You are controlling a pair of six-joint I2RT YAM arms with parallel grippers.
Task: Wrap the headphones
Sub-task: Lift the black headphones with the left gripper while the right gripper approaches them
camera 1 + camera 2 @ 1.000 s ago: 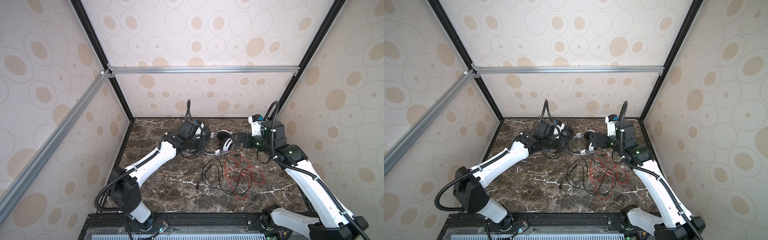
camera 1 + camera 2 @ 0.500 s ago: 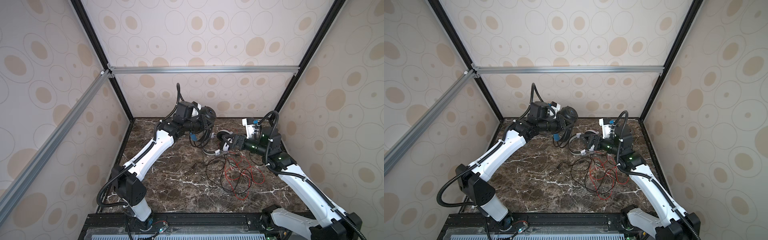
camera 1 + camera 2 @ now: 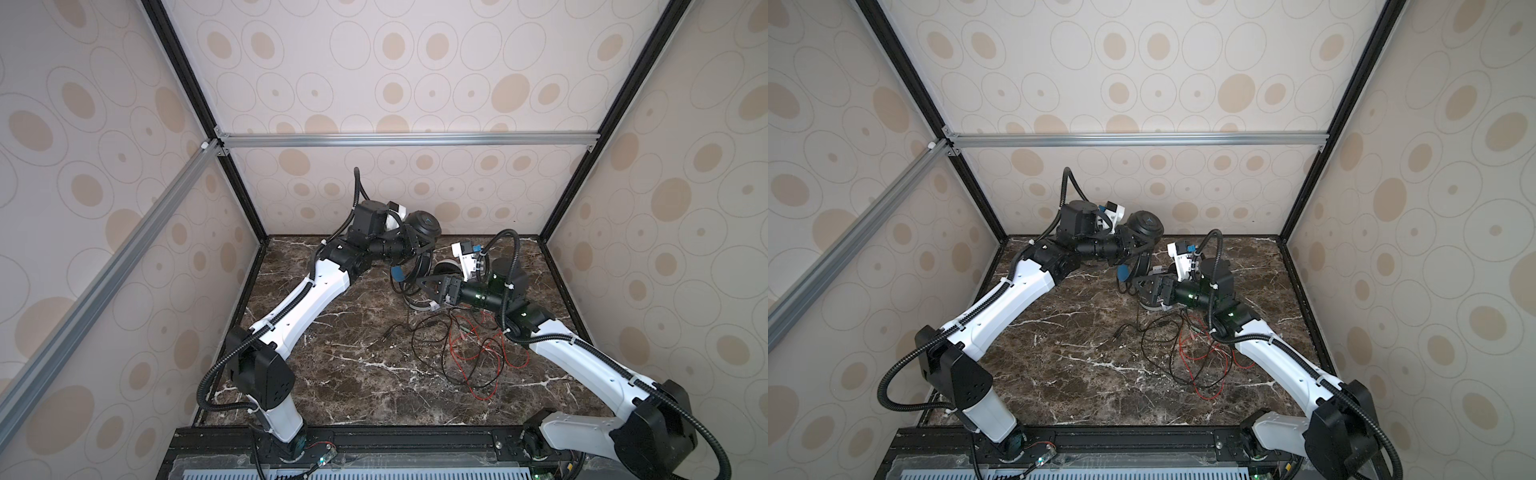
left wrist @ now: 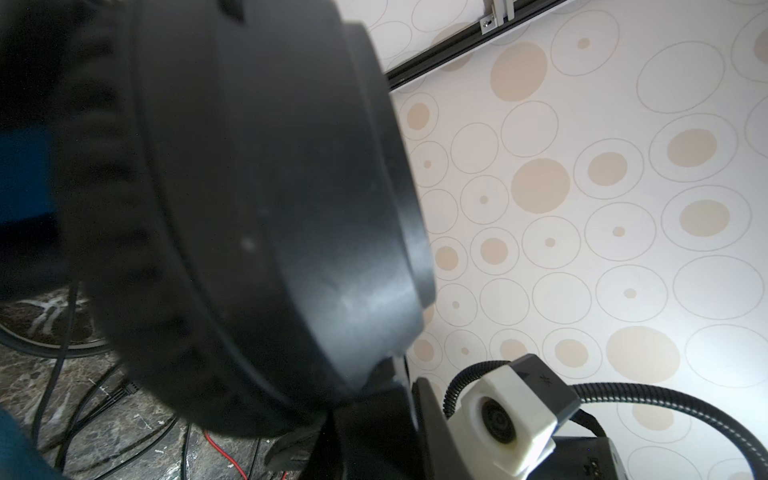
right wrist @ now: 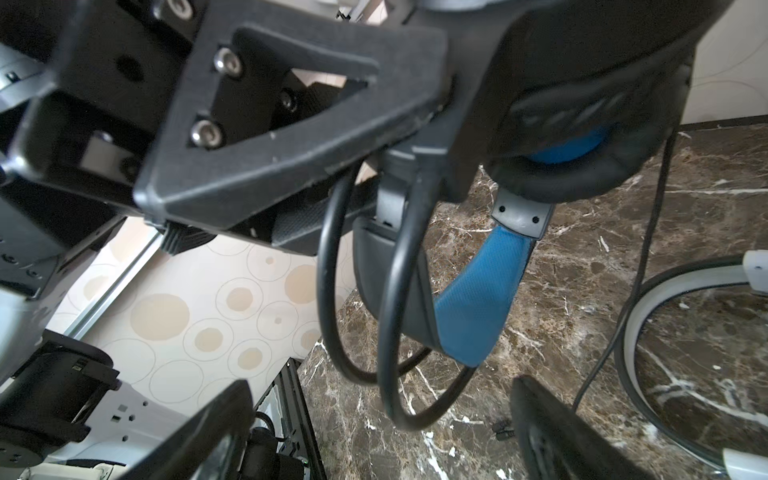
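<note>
- Black padding and a blue-lined headband mark the black headset (image 3: 424, 226), which we see raised off the surface (image 3: 332, 374) near the back wall in both top views.
- We find the left fingers (image 5: 291, 104) clamped on it close to one ear cup. That cup fills most of the left wrist view, and the headband hangs down below the grip.
- We see the black cord (image 5: 324, 291) drooping in loops from the raised headset, and more of it trails across the marble toward the front.
- We see the right fingers (image 5: 561, 436) standing wide apart with nothing pinched between them. They sit low, just beside the hanging headband, and the cord loops dangle ahead of the gap.
- We make out the white headset (image 3: 446, 265) lying on the surface at the right arm's wrist, which partly hides it. Its pale band curves along the marble in the right wrist view.
- We see the red cord (image 3: 457, 343) lying loose on the surface toward the front right, tangled with the black one.
</note>
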